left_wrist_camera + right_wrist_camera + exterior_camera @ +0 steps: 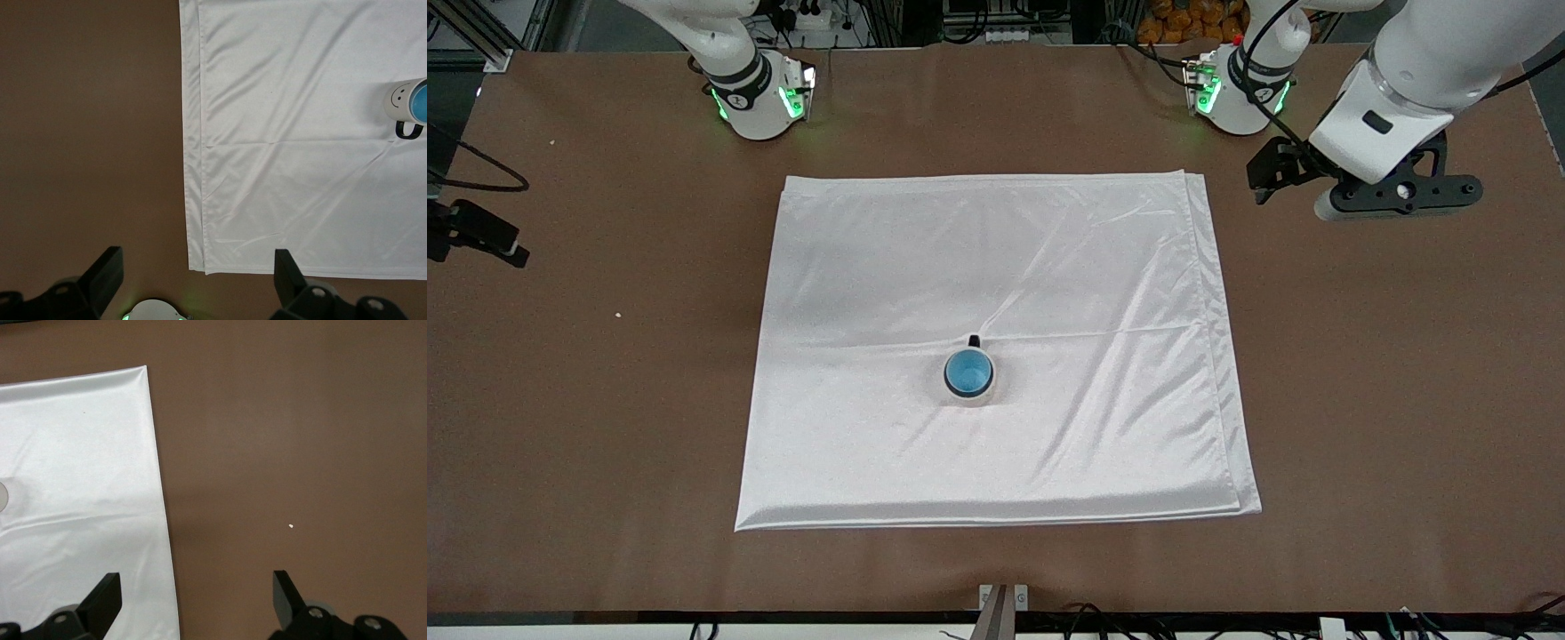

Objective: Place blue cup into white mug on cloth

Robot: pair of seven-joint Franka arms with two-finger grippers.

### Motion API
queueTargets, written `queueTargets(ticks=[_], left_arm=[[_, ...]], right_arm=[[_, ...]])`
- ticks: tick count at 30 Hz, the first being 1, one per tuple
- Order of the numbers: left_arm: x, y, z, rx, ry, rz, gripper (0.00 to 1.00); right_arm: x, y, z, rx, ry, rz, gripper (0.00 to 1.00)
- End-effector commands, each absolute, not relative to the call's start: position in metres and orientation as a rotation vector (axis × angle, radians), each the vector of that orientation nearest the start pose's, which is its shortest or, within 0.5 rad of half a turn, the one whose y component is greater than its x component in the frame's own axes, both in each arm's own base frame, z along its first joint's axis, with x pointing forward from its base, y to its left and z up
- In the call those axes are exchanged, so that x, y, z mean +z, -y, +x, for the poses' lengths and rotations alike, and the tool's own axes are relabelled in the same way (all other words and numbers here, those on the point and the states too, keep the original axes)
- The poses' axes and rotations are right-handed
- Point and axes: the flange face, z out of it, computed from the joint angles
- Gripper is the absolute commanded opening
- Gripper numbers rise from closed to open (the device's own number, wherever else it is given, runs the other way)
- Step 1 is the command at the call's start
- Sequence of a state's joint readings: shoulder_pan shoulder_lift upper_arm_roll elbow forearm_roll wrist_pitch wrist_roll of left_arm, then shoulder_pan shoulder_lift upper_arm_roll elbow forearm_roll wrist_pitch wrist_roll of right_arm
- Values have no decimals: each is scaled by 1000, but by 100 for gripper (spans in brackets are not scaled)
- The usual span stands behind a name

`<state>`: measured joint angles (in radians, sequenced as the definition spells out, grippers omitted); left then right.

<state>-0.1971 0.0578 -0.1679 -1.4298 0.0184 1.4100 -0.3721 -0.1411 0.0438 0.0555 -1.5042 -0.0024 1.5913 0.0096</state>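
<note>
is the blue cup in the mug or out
In: the blue cup sits nested upright inside the white mug on the cloth.

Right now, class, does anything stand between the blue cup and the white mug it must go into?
Nothing does: the blue cup already sits inside the white mug on the cloth. The open left tool hangs over the cloth's edge.

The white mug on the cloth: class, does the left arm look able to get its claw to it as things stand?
Probably yes. The left claw is open over the table by the cloth. Nothing stands between it and the white mug, which already holds the blue cup.
</note>
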Motion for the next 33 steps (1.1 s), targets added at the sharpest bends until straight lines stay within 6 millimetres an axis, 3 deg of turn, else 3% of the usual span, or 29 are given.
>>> queueTargets(ticks=[1, 20, 33], left_arm=[[648, 173, 518, 83, -23, -3079, 100], [647, 136, 539, 16, -142, -3106, 100], [644, 133, 544, 5, -164, -3107, 100]], right_arm=[[631, 52, 567, -59, -141, -3122, 100], [633, 54, 566, -59, -146, -3122, 100], [632, 52, 566, -59, -142, -3122, 100]])
